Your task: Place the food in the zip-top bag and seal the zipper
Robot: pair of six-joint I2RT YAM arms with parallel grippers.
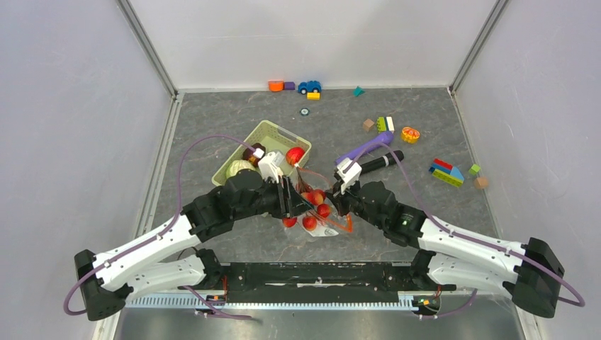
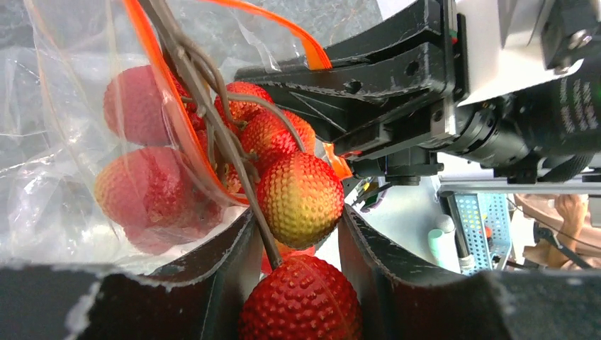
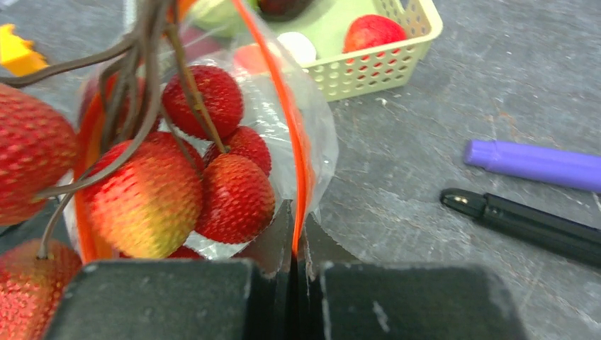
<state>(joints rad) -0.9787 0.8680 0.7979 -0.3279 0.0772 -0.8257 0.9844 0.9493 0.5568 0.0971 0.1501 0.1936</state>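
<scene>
My left gripper [image 2: 294,244] is clamped on the fruit bunch [image 2: 301,198], jaws part-spread around a lower fruit and its stem. Several fruits sit inside the zip-top bag [image 3: 315,142]; others hang outside its mouth. On the bag's right side, my right gripper [image 3: 294,237] is pinched fully closed on the zipper [image 3: 287,120], holding the mouth up. My worry is that if I release now, the twigs (stiff-looking) could snag the rim and drag the bunch back out. The thin film could also slip from the right pinch and let the mouth collapse. Beyond the bag, the basket [image 3: 368,67] holds more food, so sealing now would be premature.
</scene>
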